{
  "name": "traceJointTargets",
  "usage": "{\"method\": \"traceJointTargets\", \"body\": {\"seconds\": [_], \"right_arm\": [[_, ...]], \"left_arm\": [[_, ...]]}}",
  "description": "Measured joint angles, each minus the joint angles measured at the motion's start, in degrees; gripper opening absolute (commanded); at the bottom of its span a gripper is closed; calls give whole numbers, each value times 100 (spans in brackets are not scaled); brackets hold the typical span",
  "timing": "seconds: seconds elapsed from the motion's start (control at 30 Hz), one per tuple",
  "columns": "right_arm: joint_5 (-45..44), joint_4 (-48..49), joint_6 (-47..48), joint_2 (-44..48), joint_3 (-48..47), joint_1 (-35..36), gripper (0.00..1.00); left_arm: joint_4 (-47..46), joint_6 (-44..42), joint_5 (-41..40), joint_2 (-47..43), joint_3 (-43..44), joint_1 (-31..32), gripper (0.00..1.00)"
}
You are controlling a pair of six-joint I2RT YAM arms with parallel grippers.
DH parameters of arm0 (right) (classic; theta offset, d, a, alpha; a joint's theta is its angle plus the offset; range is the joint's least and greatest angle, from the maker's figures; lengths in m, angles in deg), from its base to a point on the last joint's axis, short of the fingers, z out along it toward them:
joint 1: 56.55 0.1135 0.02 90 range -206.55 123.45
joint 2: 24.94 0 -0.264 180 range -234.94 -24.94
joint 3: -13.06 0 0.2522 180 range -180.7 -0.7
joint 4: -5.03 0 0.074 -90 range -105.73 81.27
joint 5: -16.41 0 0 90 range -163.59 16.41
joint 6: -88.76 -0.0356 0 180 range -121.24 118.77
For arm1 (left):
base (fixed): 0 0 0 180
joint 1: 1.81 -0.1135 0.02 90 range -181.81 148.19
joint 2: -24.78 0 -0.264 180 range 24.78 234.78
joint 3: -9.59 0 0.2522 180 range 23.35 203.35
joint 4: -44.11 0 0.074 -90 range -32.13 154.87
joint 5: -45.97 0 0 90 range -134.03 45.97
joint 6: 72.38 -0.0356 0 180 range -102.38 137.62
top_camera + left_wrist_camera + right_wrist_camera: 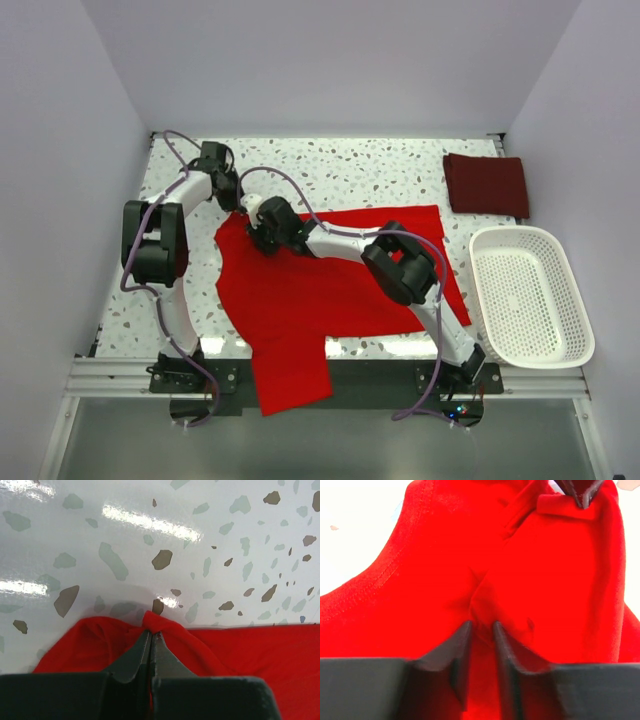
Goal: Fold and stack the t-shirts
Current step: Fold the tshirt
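The bright red t-shirt (320,285) lies spread across the table's middle, with one end hanging over the near edge. My left gripper (233,203) is at its far left corner, shut on a pinch of the red cloth (156,621). My right gripper (266,232) is just beside it on the shirt, its jaws closing on a thick fold of red cloth (485,615). The left gripper's tips show at the top of the right wrist view (580,492). The dark maroon t-shirt (486,184) lies folded at the far right.
A white slatted basket (530,295) stands at the right edge of the table. The speckled tabletop (350,165) shows bare behind the red shirt and along the left side (135,310).
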Motion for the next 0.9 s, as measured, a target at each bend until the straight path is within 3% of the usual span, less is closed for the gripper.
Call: {"method": "traceJointTargets", "body": {"seconds": [0.2,0.53,0.9], "right_arm": [[-9,2,-68,0,0,0,0],[157,-522,81,400,50,0,0],[804,-1563,767,1864,551,0,0]], "left_arm": [[-11,0,-2,0,-22,0,0],[105,28,-101,-365,-160,0,0],[173,245,-177,-2723,-2081,2,0]]}}
